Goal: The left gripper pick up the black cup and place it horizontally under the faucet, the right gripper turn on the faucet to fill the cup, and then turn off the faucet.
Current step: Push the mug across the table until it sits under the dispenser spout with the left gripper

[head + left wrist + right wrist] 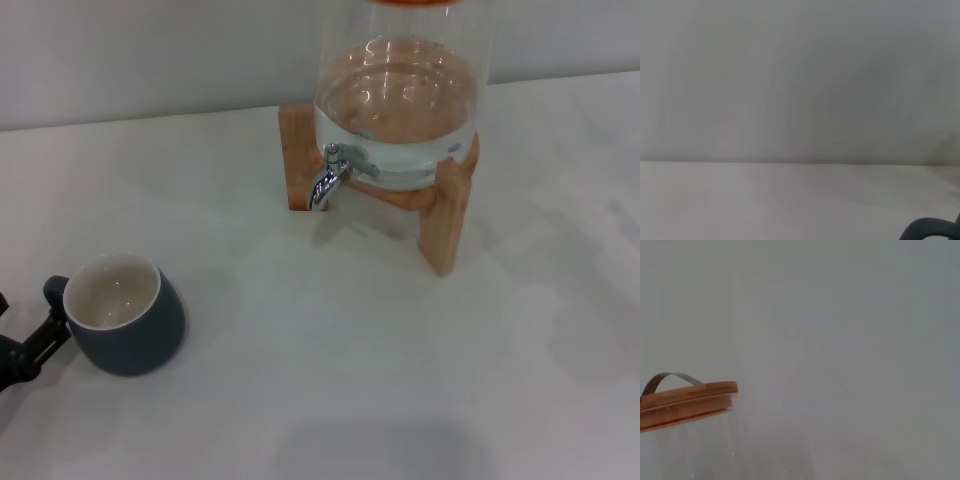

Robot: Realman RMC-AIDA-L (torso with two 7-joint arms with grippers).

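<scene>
At the far left edge of the white table, low in the head view, the left hand pokes into sight, its dark fingers reaching the small loop handle of the black cup. One finger lies against the handle, but I cannot tell whether the hand is clamped on it or merely touching. The cup stands upright on the table, its cream inside showing and its handle turned toward the hand. The left wrist view shows only part of the cup's dark curved handle at its edge, with bare table and wall beyond. Well apart from the cup, further back and to the right, the glass dispenser sits in a wooden stand, partly filled with clear water. The faucet juts from its front, the chrome spout curving down over bare table, with nothing beneath it. The right wrist view catches the dispenser's wooden lid with a thin metal strap handle. The right hand does not show anywhere.
</scene>
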